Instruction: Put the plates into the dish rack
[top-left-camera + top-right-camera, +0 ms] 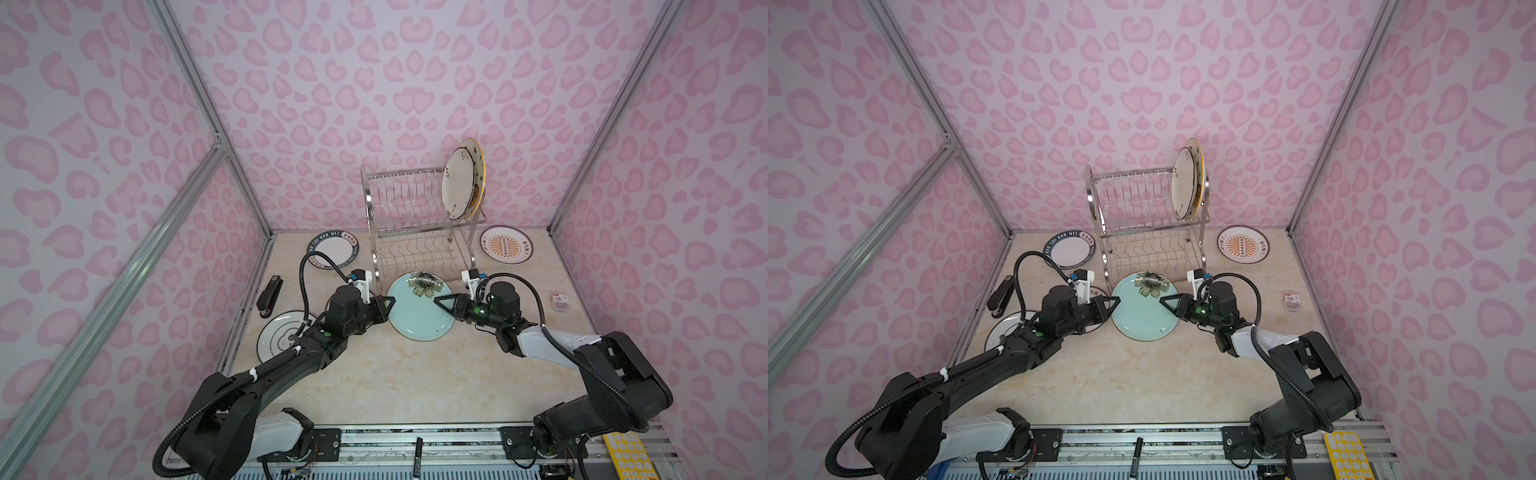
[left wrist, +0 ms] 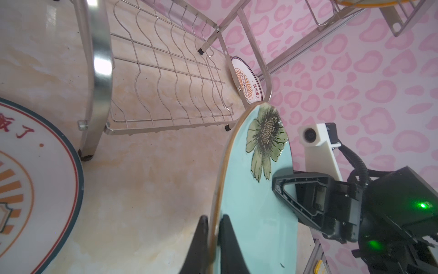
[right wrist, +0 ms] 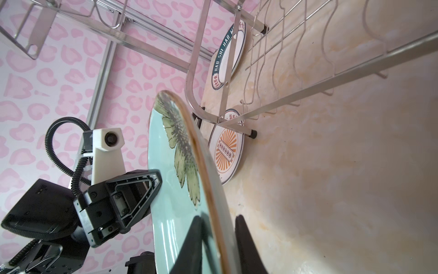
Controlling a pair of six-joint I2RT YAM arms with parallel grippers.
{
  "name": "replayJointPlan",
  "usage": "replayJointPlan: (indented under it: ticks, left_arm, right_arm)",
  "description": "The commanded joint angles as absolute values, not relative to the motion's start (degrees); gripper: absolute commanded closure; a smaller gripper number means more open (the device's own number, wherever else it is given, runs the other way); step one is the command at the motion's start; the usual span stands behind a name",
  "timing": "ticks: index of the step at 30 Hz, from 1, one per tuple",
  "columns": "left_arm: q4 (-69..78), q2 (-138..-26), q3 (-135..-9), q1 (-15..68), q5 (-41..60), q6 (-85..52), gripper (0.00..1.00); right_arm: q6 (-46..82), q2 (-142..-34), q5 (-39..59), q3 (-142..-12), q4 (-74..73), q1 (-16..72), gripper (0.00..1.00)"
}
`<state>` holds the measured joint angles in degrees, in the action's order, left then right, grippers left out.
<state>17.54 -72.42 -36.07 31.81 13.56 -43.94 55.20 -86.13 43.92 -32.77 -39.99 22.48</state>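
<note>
A pale teal plate (image 1: 415, 320) (image 1: 1142, 316) with a flower hangs just in front of the dish rack (image 1: 368, 195) (image 1: 1090, 195), held between both arms. My left gripper (image 1: 388, 301) (image 2: 214, 217) is shut on its left rim, and the rim sits tight between the two fingers. On the opposite rim my right gripper (image 1: 436, 300) (image 3: 219, 217) is closed, one finger on the teal plate's (image 3: 170, 189) face and one on its underside. In the rack's upper tier stand a white floral plate (image 1: 457, 183) and a star-patterned orange-rimmed plate (image 1: 478, 158).
Flat on the table lie a navy-lettered plate (image 1: 332, 249), an orange-sunburst plate (image 1: 505, 245), a second sunburst plate (image 2: 30, 178) under my left arm, and a black-ringed plate (image 1: 278, 336). A stapler (image 1: 269, 297) lies at the left and a small box (image 1: 559, 300) at the right.
</note>
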Motion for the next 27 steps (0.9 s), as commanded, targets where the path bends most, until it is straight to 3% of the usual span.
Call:
replayJointPlan:
  ticks: [1,9,15,21,24,27]
  left_arm:
    - [18.7,-72.4,-36.1,32.4,19.0,-40.2,0.96]
    - [18.0,-72.8,-36.5,32.4,19.0,-40.0,0.97]
    - [16.6,-73.6,-37.6,32.4,18.8,-39.7,0.96]
    - [16.2,-74.0,-38.0,32.4,18.5,-39.8,0.86]
    - [16.4,-73.8,-38.0,32.4,18.7,-39.7,0.95]
    - [16.5,-73.7,-38.1,32.4,18.7,-39.7,0.97]
  right_arm:
    - [53.8,-85.7,49.5,-33.2,-46.0,23.4,0.88]
    - [53.7,-85.4,49.5,-33.4,-45.9,23.4,1.00]
    - [53.8,-85.2,49.6,-33.7,-45.9,23.4,1.00]
    - [53.5,-84.4,49.5,-33.6,-45.5,22.9,1.00]
    - [53.4,-84.0,49.5,-33.7,-45.4,22.9,1.00]
    - [53.2,-83.5,49.5,-33.6,-45.0,22.8,1.00]
